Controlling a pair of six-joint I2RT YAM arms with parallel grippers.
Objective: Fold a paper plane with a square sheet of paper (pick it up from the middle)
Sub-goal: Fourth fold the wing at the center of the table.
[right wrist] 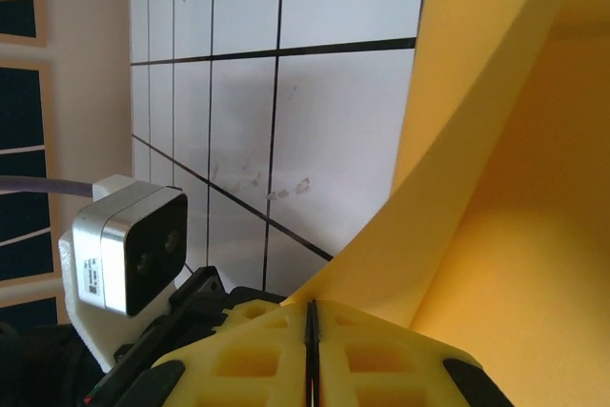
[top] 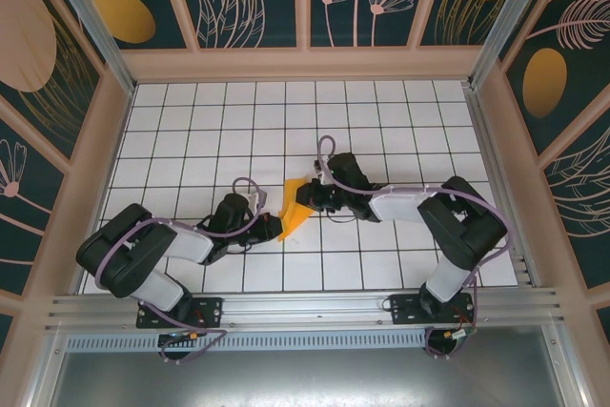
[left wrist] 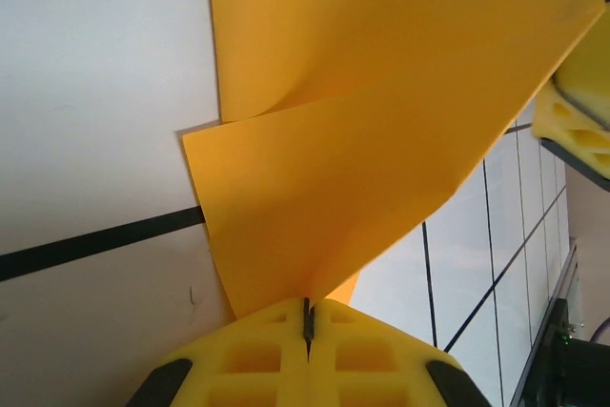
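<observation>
Curled square sheet of paper (top: 294, 213) at centre of top view, long axis near-vertical, tip toward lower left, left gripper (left wrist: 308, 310) pinching its lower corner, right gripper (right wrist: 311, 308) pinching its upper end, outline cropped in wrist views

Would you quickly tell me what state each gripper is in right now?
The left gripper is closed, pinching the sheet of paper.
The right gripper is closed, pinching another edge of the same sheet.
</observation>
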